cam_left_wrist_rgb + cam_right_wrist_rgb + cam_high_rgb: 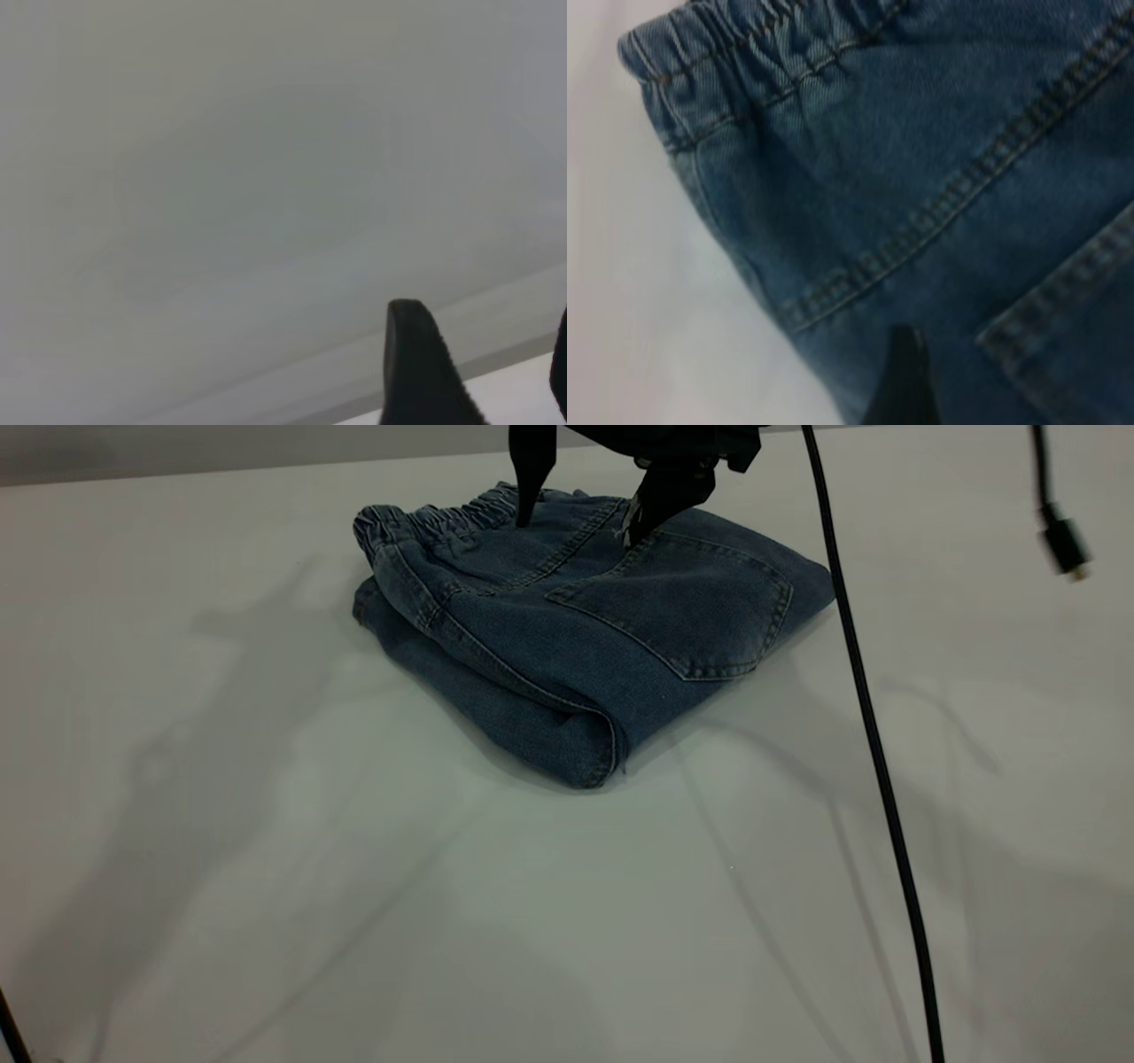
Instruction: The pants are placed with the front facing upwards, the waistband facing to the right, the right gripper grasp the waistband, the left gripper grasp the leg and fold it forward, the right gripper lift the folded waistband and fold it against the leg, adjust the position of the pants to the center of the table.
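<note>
The pants (567, 655) lie folded into a compact blue denim bundle at the far middle of the table (266, 886), a square back pocket (691, 602) facing up. The ruched waistband (443, 518) runs along the bundle's far left edge and shows close up in the right wrist view (744, 44). My right gripper (576, 524) comes down from above, open, with both fingertips hovering above the denim and nothing pinched. One of its fingers (902, 381) shows against the fabric. My left gripper (483, 323) is open, holds nothing, faces only a pale surface, and is outside the exterior view.
A black cable (873, 744) hangs down across the right side of the table, just past the pants. A second cable with a connector (1063, 540) dangles at the far right. Bare table stretches in front of and to the left of the bundle.
</note>
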Tool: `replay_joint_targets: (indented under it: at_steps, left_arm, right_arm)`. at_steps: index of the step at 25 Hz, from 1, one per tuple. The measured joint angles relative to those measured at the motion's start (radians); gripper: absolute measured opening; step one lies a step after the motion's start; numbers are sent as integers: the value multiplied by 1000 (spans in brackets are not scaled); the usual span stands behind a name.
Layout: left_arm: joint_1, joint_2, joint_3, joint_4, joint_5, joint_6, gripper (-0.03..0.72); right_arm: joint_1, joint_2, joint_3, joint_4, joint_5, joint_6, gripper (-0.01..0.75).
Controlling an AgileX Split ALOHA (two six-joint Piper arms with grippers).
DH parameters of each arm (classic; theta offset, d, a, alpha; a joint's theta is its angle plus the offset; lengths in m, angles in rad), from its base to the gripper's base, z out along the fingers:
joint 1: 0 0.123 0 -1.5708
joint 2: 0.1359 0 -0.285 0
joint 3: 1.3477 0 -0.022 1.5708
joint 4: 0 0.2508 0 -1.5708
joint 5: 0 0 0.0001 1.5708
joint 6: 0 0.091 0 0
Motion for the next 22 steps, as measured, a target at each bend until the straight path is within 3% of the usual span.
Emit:
replay_joint_targets:
  at_steps: [7,11,16,19,22]
  left_arm:
    - [0,-2,0,0,1,0,347]
    - [0,-2,0,-2,1,-1,347]
    - [0,-2,0,-2,1,-1,347]
    - [0,-2,0,-2,3,-1,347]
    - [0,-2,0,-2,7,-2,347]
  right_arm:
    - [-10,-2,0,180,112,-116,519]
    - [-12,-32,0,132,228,-252,519]
    - [-10,-116,0,-36,344,-268,519]
    - [-10,-114,0,-60,334,-206,519]
    - [-10,-58,0,-24,254,-141,519]
